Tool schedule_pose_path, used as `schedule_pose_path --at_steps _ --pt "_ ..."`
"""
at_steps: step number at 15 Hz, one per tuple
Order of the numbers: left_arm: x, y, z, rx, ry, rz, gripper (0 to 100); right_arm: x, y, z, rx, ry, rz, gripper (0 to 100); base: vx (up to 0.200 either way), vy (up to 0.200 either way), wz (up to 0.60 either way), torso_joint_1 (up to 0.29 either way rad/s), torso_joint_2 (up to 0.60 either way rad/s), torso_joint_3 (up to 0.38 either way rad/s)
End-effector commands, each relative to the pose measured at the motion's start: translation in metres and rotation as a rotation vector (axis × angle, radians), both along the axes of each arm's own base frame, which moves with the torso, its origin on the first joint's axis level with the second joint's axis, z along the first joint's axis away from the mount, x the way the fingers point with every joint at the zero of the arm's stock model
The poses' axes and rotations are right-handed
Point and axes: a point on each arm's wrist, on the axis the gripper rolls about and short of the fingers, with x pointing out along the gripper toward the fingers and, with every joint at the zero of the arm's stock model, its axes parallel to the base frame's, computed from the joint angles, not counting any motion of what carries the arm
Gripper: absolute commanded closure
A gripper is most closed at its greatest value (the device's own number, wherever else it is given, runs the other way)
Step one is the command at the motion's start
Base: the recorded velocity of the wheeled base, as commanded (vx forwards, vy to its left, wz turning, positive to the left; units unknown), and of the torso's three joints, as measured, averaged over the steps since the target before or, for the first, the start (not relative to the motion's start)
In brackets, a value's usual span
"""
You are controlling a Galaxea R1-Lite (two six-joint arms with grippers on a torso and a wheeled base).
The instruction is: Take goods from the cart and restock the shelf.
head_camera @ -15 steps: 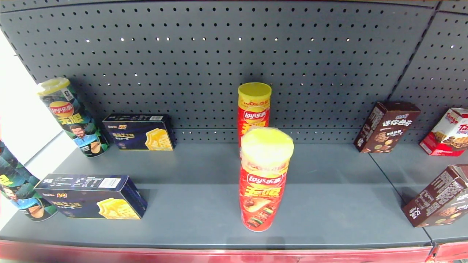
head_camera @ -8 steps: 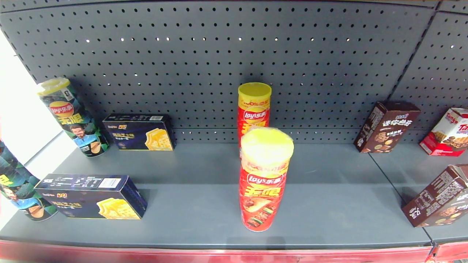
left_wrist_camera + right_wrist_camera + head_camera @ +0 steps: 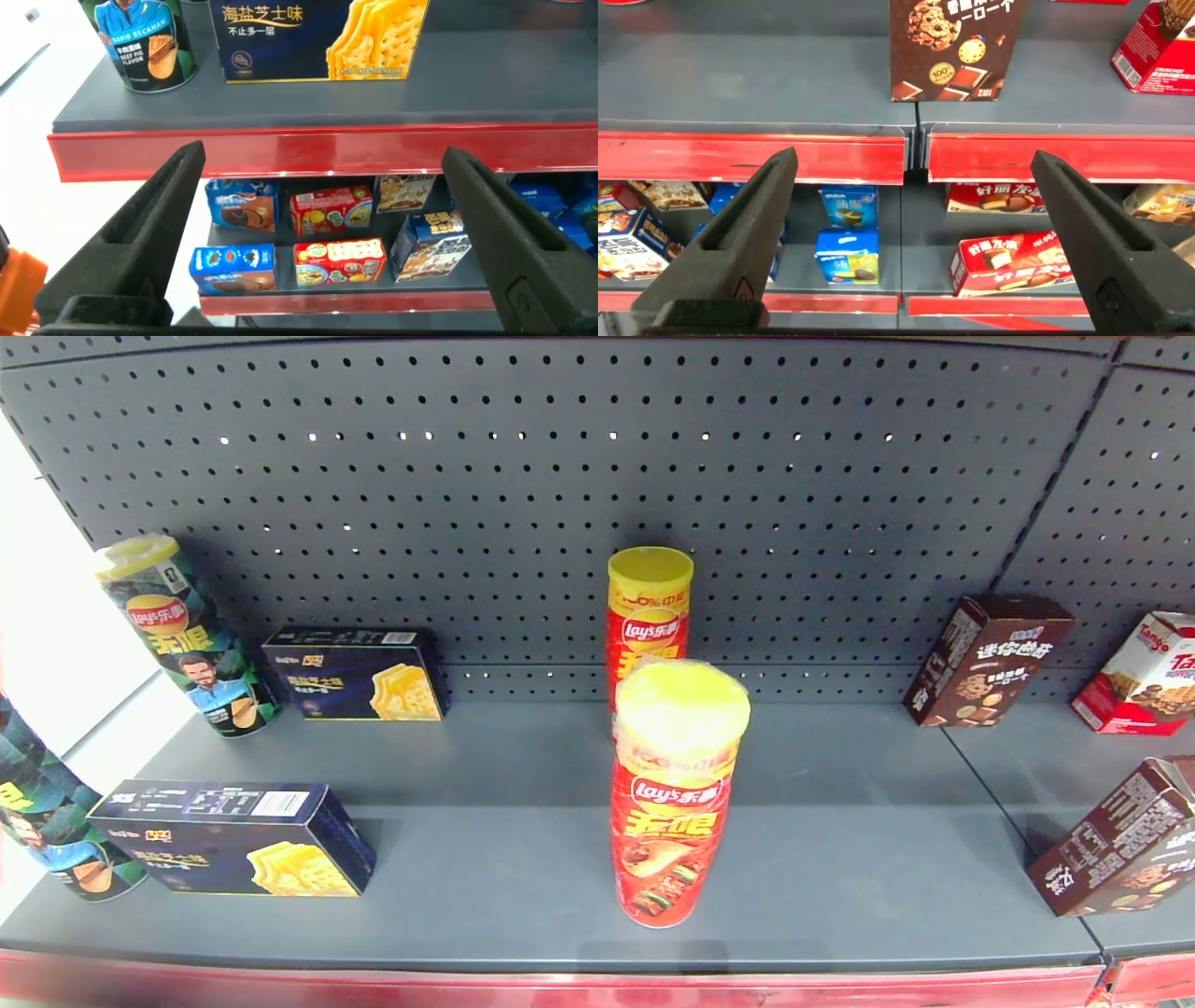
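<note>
Nothing has shifted over the last second. The front red cardboard crisp tube (image 3: 680, 793) with its yellow plastic lid stands on the grey metal shelf (image 3: 840, 859) exactly where it stood.

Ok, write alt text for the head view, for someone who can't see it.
A grey shelf holds two upright red chip cans at centre, one behind the other. Green cans and blue cracker boxes sit left, brown cookie boxes right.

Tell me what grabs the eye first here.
A tall red cardboard crisp tube with a yellow plastic lid stands upright at mid-shelf near the front, a matching tube directly behind it by the grey pegboard. The left gripper and right gripper hang open and empty before the shelf's red front edge.
</note>
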Motion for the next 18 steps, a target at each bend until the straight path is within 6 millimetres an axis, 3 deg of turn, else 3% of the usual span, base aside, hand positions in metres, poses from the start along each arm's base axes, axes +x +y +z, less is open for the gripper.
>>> schedule_pose_path --at_steps 1,18 --pt "0.0001 0.0000 0.0001 0.003 0.001 -0.001 0 0.0001 0.0000 0.0001 -0.001 0.001 0.000 0 0.000 0.000 0.00 0.000 0.00 0.000" --pt "0.0001 0.0001 0.0001 0.000 0.001 0.002 0 0.0001 0.0000 0.0001 0.001 0.001 0.000 0 0.000 0.000 0.00 0.000 0.00 0.000"
